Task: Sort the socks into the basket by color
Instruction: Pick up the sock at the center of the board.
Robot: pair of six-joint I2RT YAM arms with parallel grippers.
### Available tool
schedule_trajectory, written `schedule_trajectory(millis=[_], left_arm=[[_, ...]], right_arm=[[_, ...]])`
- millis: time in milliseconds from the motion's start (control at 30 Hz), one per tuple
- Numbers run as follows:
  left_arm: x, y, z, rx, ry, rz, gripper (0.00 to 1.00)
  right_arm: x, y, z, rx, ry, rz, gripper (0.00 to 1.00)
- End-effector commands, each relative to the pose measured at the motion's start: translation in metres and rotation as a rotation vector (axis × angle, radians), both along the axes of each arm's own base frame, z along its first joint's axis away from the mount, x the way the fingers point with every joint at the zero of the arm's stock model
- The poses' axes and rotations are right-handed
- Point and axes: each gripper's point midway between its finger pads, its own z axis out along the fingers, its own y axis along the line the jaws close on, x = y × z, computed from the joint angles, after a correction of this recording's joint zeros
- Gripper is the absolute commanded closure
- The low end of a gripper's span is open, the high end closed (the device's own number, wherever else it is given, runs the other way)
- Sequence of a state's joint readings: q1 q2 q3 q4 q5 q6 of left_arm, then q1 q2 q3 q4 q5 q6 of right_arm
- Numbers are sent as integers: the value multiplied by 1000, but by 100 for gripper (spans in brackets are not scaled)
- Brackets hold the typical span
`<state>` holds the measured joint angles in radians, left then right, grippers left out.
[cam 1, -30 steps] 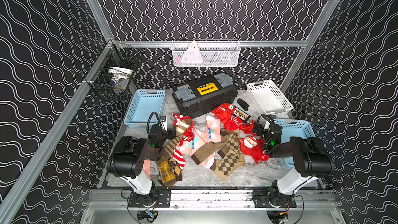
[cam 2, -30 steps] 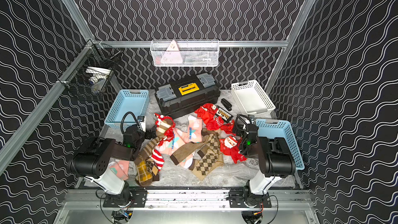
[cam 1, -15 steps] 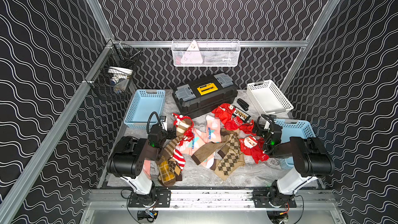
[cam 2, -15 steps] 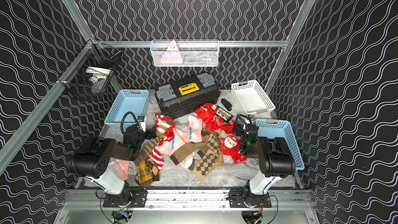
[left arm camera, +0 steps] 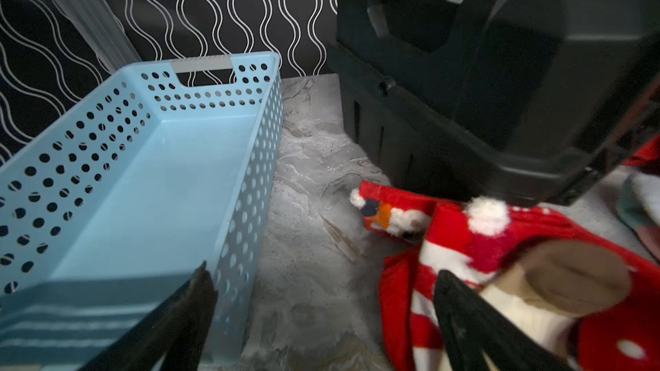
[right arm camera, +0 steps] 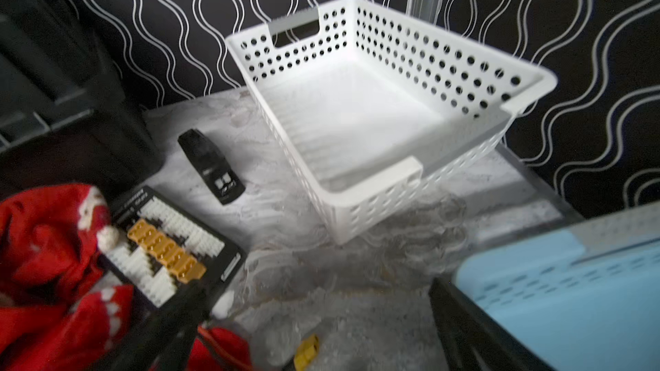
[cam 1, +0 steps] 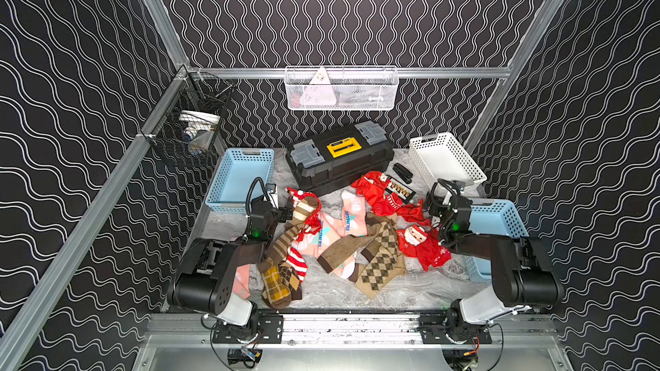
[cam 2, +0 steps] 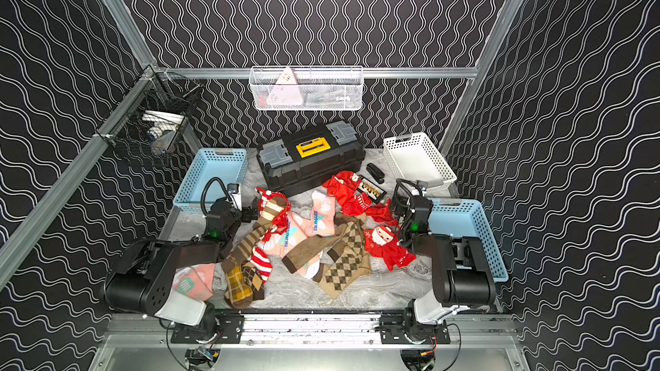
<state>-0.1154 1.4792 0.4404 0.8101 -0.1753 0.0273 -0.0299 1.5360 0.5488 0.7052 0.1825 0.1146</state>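
- Compared with a second ago, both grippers are a little higher; the pile and every basket sit where they were.
- My left gripper point(left arm camera: 321, 272) stands wide with nothing between its fingers, at the pile's left edge in both top views. The right gripper point(right arm camera: 318, 287) is just as wide and holds nothing, at the pile's right edge.
- The socks point(cam 1: 339, 240) lie heaped on the table point(cam 1: 339, 292), lower centre of a top view.
- The argyle sock point(cam 1: 380, 264) runs nearly up-down in the frame. The brown striped sock point(cam 1: 285, 240) slants from upper right to lower left. The pink lettered sock point(cam 1: 351, 214) stands almost vertical. The Santa sock point(cam 1: 423, 246) lies at the right.
- The blue basket point(cam 1: 228, 205) at left centre shows a bare floor, as does the white basket point(cam 1: 419, 160) at upper right.
- The second blue basket point(cam 1: 500, 205) at right is mostly hidden behind the arm.
- The toolbox point(cam 1: 339, 158) is closed.
- The wire basket point(cam 1: 189, 130) holds white items I cannot make out. The mesh basket point(cam 1: 341, 89) holds a pale triangular pack.
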Motion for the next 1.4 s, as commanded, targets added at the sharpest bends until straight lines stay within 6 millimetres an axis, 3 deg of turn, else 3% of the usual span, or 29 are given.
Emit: schedule_trajectory(millis=[0, 100, 300, 467, 967, 1233, 1367], left_arm=[[-3, 4, 9, 44, 37, 35, 1], [0, 2, 26, 50, 35, 18, 1], [-4, -1, 57, 12, -17, 9, 1], [-6, -11, 78, -75, -26, -22, 1], [-18, -45, 149, -274, 23, -135, 1], [-20, -62, 165, -359, 119, -176, 1], [-29, -73, 164, -483, 156, -195, 1]], right_arm=[[-12, -11, -14, 34, 135, -87, 0], [-11, -12, -7, 80, 186, -121, 0], [-25, -24, -17, 273, 353, -345, 0], [-25, -3, -16, 382, 382, -274, 0], [-51, 63, 33, 443, 440, 19, 0], [-74, 101, 17, 358, 601, 84, 0], [-86, 107, 1, 296, 686, 72, 7]])
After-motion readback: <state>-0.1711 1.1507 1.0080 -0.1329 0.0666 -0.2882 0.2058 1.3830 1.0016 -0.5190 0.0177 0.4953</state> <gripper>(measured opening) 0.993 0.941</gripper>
